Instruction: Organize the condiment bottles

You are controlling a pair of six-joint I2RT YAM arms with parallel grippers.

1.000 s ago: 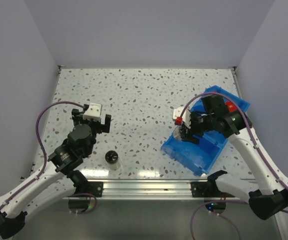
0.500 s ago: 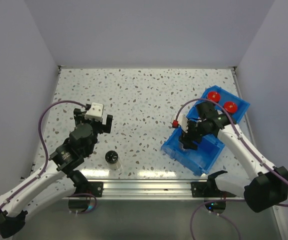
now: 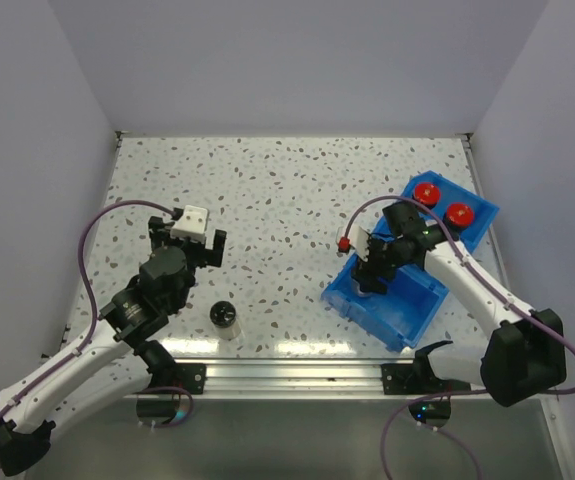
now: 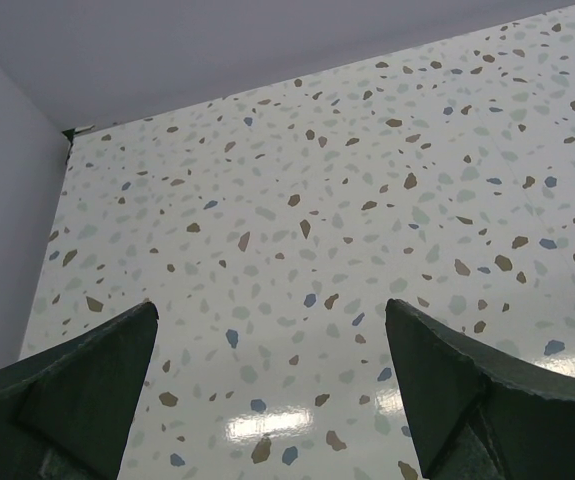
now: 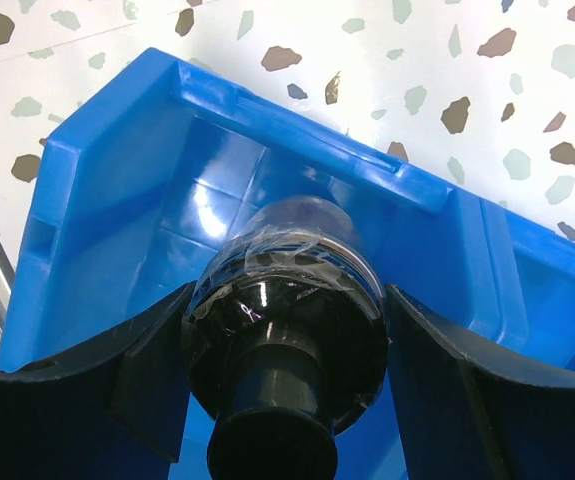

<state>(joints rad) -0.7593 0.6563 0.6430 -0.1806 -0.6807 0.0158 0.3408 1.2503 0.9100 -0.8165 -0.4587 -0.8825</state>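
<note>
Two red-capped jars (image 3: 426, 192) in bin (image 3: 412, 315), one black-lidded jar (image 3: 224, 316) near speckled table's (image 3: 287, 200) front edge, lilac walls (image 3: 287, 60), we are clamping a clear jar (image 5: 297, 250) in right gripper (image 3: 372, 273), left gripper (image 4: 272, 350) gaping empty.

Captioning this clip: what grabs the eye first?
The blue bin on the right, where the right hand grips a black-lidded jar in its near end and two red-capped jars stand in the far end. A lone black-lidded jar stands on the table beside the left arm.

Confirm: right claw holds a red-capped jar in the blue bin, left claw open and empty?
Wrong cap: the right claw grips a black-lidded clear jar, as the right wrist view shows. Rest holds: it is in the blue bin, left claw open and empty.
</note>
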